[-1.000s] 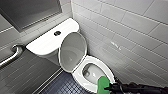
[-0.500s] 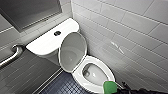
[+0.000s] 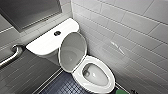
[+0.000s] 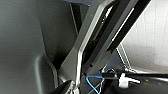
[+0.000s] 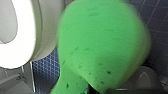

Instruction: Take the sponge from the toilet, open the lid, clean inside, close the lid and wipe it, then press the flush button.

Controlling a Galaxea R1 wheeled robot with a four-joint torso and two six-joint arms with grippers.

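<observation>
The white toilet [image 3: 50, 43] stands against the back wall with its lid [image 3: 72, 51] raised and leaning on the tank. The ring seat [image 3: 110, 86] is down around the uncovered bowl [image 3: 96, 75]. On top of the tank sits the round flush button [image 3: 57, 32]. The bright green sponge [image 5: 100, 45] looms large in the right wrist view, held at its narrow end by my right gripper [image 5: 98, 90], which is shut on it just outside the seat rim [image 5: 22, 32]. In the head view a bit of the sponge [image 3: 122, 91] peeks in at the lower edge, in front of the bowl.
A metal grab bar [image 3: 11, 56] juts from the grey wall on the left. A pale tiled wall [image 3: 130, 32] runs close along the toilet's right side. Dark blue mosaic floor [image 3: 62, 87] lies in front of the tank and beside the bowl.
The sponge and the right arm have drawn back from the front of the bowl toward the lower right edge of the head view. Lid and seat stand as before.
</observation>
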